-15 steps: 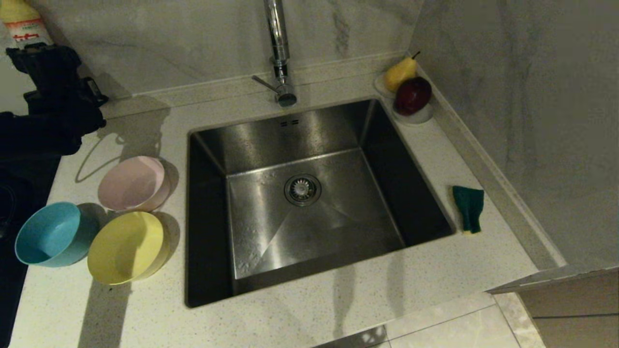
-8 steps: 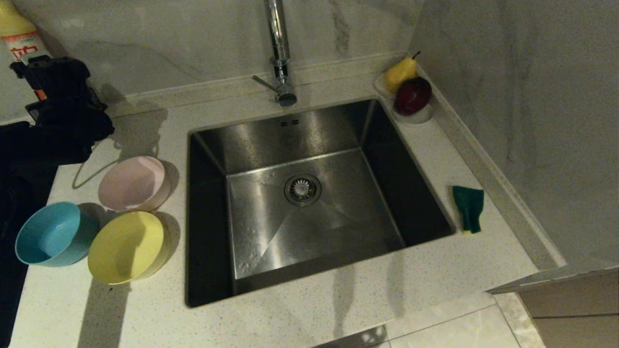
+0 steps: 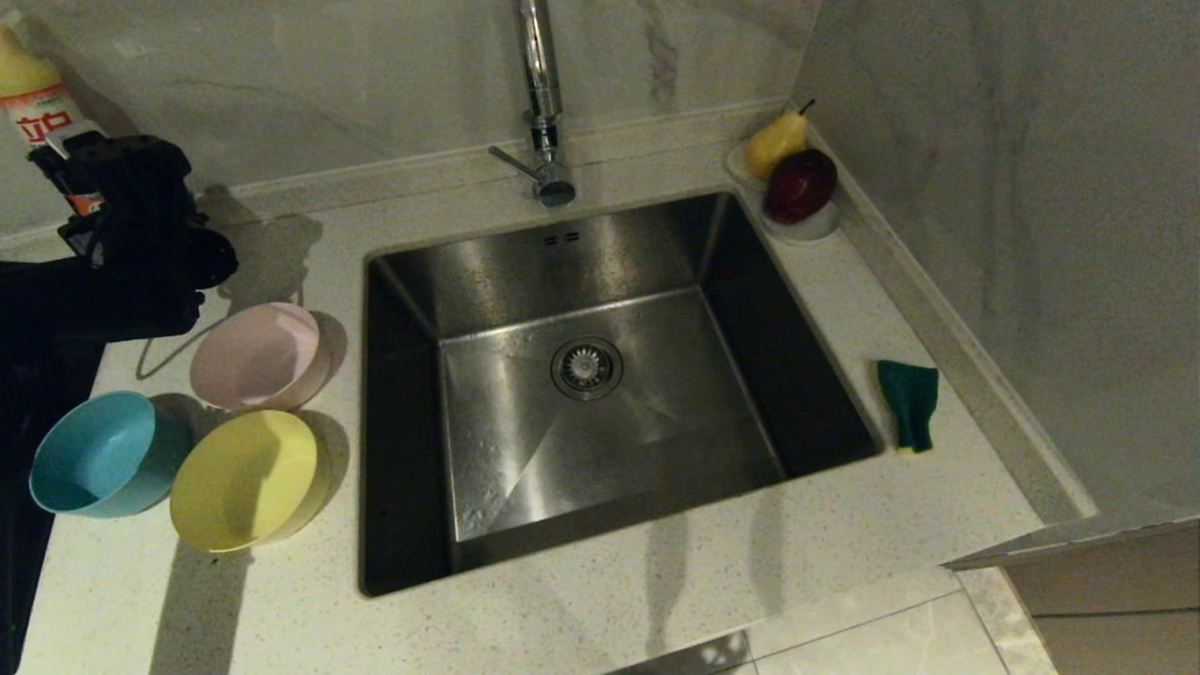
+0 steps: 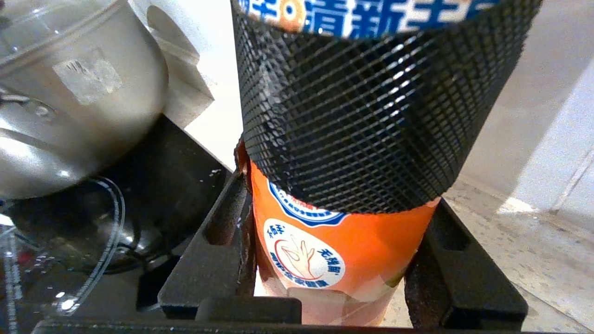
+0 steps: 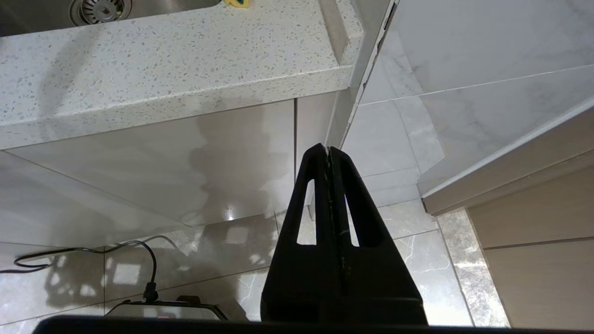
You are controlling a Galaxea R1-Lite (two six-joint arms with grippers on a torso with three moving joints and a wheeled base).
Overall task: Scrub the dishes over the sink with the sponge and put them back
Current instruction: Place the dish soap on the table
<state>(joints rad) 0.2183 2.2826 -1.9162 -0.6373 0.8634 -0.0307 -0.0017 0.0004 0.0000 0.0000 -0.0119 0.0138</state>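
Note:
Three bowls stand left of the sink (image 3: 656,422): pale pink (image 3: 258,356), yellow (image 3: 246,478) and light blue (image 3: 98,453). The sponge (image 3: 907,403) lies green face up on the counter right of the sink; its yellow edge (image 5: 237,3) shows in the right wrist view. My left gripper (image 3: 84,169) is at the far left behind the pink bowl, shut on a detergent bottle (image 3: 37,94). In the left wrist view the gripper (image 4: 336,195) has a finger on each side of the orange-labelled, black-meshed bottle (image 4: 362,250). My right gripper (image 5: 328,150) hangs shut and empty below the counter's front edge.
A chrome tap (image 3: 539,94) rises behind the sink. A white dish (image 3: 797,230) with a pear and a red apple sits in the back right corner against the wall. A metal pot (image 4: 69,102) stands on a dark hob left of the bottle.
My left arm has moved nearer and a little to the right, toward the pink bowl, and the detergent bottle has come with it. Bowls, sponge and right arm are unmoved.

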